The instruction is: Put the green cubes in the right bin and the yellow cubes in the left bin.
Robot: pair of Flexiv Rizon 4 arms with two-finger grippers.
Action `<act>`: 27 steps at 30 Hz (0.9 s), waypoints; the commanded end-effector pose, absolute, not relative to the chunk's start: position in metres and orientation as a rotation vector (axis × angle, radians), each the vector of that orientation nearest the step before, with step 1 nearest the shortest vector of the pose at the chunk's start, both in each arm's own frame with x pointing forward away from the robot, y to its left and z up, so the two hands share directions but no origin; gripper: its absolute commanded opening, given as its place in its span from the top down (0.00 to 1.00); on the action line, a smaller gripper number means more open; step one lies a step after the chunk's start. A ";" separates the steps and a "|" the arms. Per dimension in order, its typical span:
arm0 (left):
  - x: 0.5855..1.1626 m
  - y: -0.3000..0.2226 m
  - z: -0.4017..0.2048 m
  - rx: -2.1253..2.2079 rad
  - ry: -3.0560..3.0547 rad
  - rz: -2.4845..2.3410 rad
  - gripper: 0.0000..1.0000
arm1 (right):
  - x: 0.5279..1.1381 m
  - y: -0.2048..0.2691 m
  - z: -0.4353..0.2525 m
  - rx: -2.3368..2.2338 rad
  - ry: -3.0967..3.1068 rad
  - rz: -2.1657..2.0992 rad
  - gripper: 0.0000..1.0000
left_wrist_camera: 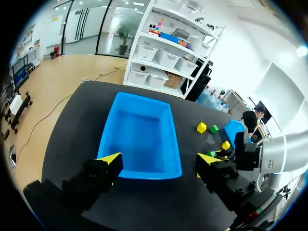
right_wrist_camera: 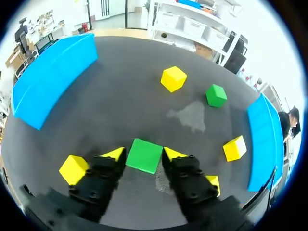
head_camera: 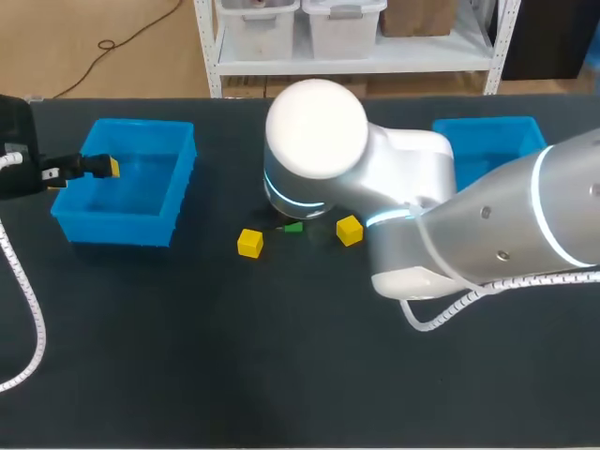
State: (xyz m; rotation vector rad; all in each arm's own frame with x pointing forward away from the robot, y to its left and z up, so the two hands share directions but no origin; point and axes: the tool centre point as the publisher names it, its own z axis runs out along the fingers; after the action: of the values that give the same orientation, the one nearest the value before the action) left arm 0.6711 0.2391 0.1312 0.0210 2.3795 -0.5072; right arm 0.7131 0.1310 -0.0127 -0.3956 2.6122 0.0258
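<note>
Right gripper (right_wrist_camera: pixel 144 154) is narrow, with both fingers against the sides of a green cube (right_wrist_camera: pixel 144 157) that sits on the table (right_wrist_camera: pixel 120 101). Ahead of it are a second green cube (right_wrist_camera: pixel 216 95) and a far yellow cube (right_wrist_camera: pixel 173 78). A near yellow cube (right_wrist_camera: pixel 73 169) is just beside one finger, and the right bin (right_wrist_camera: pixel 262 137) is off to the side. Left gripper (left_wrist_camera: pixel 159 163) is spread wide with nothing between its fingers, above the near wall of the left bin (left_wrist_camera: pixel 139 130).

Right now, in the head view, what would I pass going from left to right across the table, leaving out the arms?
left bin → yellow cube → green cube → second yellow cube → right bin
</note>
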 end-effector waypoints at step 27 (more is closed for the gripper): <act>0.672 0.236 0.132 0.014 2.386 -0.493 0.00 | 0.775 -0.121 0.130 0.031 2.336 -0.067 1.00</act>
State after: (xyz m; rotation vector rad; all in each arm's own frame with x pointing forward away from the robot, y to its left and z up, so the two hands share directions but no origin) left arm 0.6711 0.2391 0.1312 0.0210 2.3795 -0.5071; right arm 0.7798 -0.0783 0.1295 0.0080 2.3877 -0.0736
